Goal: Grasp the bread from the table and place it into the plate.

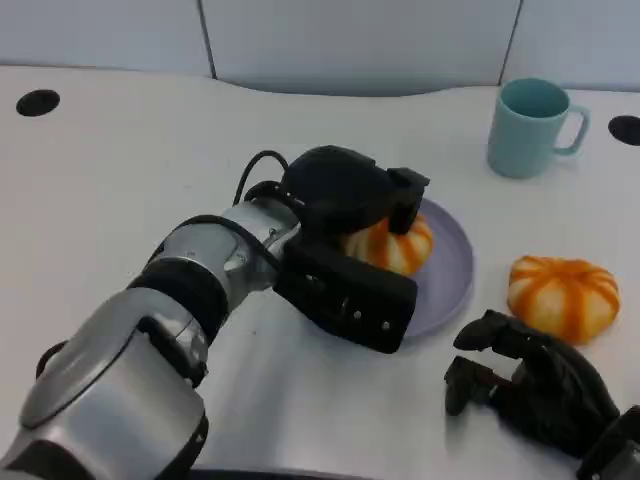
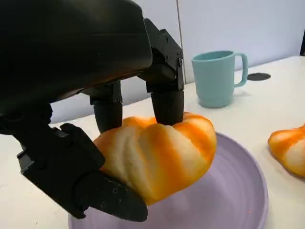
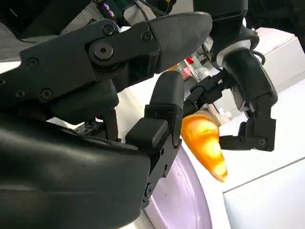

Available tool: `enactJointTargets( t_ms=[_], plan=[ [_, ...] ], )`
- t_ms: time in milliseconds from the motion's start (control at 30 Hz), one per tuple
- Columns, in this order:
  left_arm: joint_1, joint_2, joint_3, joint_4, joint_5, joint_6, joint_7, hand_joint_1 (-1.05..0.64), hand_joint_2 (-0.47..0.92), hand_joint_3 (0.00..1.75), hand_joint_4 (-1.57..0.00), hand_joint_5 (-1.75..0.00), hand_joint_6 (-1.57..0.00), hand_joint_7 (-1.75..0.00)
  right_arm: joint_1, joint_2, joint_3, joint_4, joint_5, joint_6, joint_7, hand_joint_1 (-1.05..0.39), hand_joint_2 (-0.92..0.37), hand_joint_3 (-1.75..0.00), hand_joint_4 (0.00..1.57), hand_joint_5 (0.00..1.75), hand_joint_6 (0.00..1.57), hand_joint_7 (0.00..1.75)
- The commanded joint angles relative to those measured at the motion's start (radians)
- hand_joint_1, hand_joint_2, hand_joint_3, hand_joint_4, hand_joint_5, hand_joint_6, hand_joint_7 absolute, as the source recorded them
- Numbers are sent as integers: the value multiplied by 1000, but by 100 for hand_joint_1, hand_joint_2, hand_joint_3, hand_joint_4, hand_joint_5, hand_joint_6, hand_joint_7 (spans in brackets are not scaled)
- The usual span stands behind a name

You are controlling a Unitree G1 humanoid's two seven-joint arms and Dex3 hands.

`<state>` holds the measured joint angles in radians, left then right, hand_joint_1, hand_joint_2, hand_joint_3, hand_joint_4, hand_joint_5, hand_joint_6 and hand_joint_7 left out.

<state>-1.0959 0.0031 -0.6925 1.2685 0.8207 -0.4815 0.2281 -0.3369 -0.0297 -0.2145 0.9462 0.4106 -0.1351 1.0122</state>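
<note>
My left hand (image 1: 345,200) grips an orange-and-white striped bread (image 1: 395,245) over the lilac plate (image 1: 450,270). In the left wrist view the fingers (image 2: 167,102) press on the bread's (image 2: 157,152) top and the thumb is under it, low over the plate's (image 2: 233,200) bowl; I cannot tell if it touches. The right wrist view shows that bread (image 3: 202,143) in the left hand (image 3: 250,90) over the plate (image 3: 183,200). My right hand (image 1: 535,385) hovers over the table at the near right, fingers loosely bent, holding nothing.
A second striped bread (image 1: 563,295) lies on the table right of the plate, just beyond my right hand. A teal mug (image 1: 530,125) stands at the back right. Two dark holes (image 1: 38,102) mark the table's far corners.
</note>
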Motion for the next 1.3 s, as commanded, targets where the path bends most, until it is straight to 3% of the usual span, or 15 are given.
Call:
enactJointTargets(
  t_ms=[33,100,200,467,567,700,833,1100,1300],
  plan=[
    [-19,3,14,8,-21,13,-66,-62,92,11,-7,-170,-9,-161,34,-4,0,22,-15,6,-14,-48,-92,-9,65,155,83,77],
    [-21,0,16,5,-24,19,-87,-70,92,11,-1,-129,-2,-121,32,-2,-3,27,-11,8,-11,-48,-92,-9,65,154,83,77],
    [-22,-1,11,1,-14,28,-92,-77,92,13,0,-99,0,-93,33,-3,0,23,-17,6,-16,-49,-92,-9,66,154,83,76],
    [-32,0,0,-3,-1,41,-114,-84,92,18,0,-56,0,-51,31,-5,-2,27,-15,10,-11,-49,-92,-9,66,154,84,75],
    [-32,1,0,-3,-2,44,-126,-85,92,18,0,-52,0,-50,29,-6,-4,27,-12,21,-9,-48,-92,-9,66,155,84,75],
    [-29,6,-2,-3,-1,45,-122,-86,92,16,0,-53,0,-63,31,-7,-2,19,-18,15,-15,-48,-92,-9,66,155,84,75],
    [-18,17,19,-10,-24,38,-119,-87,92,14,0,-52,0,-59,29,-8,-4,27,-19,6,-13,-49,-92,-9,66,156,85,75],
    [50,75,164,-58,-190,-53,-193,-85,92,13,0,-51,0,-58,23,-12,-9,39,-23,-8,-22,-49,-92,-9,65,154,85,74],
    [114,125,270,-105,-326,-121,-302,-89,92,22,0,-49,0,-56,17,-23,-10,52,-34,-25,-28,-49,-92,-10,63,154,84,75]
  ],
)
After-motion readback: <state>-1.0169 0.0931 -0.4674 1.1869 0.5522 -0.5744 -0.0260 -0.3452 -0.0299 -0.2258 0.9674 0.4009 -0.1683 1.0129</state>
